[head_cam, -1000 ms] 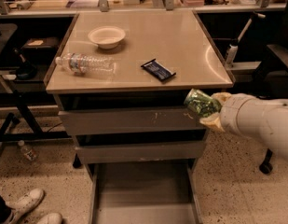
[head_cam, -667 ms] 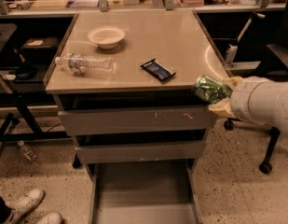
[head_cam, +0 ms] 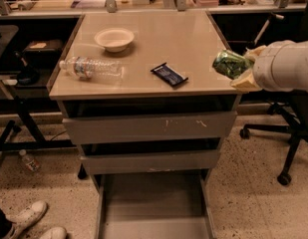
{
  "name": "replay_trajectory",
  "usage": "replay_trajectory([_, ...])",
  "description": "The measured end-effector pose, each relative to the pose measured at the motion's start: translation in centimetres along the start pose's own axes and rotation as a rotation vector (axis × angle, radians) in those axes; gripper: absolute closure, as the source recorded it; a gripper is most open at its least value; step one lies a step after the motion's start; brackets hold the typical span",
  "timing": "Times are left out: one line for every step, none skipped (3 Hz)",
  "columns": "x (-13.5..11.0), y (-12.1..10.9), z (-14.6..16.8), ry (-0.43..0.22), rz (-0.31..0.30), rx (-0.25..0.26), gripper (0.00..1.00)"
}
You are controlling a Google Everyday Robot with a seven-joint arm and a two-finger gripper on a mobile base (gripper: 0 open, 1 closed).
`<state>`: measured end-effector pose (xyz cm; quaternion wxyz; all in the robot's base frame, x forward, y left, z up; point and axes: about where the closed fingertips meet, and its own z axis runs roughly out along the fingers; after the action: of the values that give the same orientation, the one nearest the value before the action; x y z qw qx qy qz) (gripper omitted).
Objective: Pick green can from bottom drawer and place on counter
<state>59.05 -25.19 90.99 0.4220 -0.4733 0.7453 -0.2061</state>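
Holding item: green can, dented and tilted, pinched between the two beige jaws of the gripper. Position: in the air at the right edge of the counter, partly over the top and partly past it; it does not touch the surface. Bottom drawer: pulled out, floor bare. Counter contents: bowl at rear left, bottle lying on its side at front left, dark packet near the middle, just left of the can. Stage, as judged: pick done, placing not yet done. Hazards: released where it hangs, the can would probably meet the counter lip and drop to the floor on the right. Set down on its side, its round body may roll on the glossy top, and the dents make its path hard to predict. Carried further inward at low height, it could nudge the packet. Remedy suggested: move well inside the edge and stand it upright before opening.
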Motion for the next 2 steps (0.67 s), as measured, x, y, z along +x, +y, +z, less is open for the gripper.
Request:
replay_trajectory([-1.3, -2.1, 2.6, -0.011, -0.012, -0.012, 1.0])
replay_trajectory([-2.8, -2.8, 5.7, -0.028, -0.028, -0.041, 1.0])
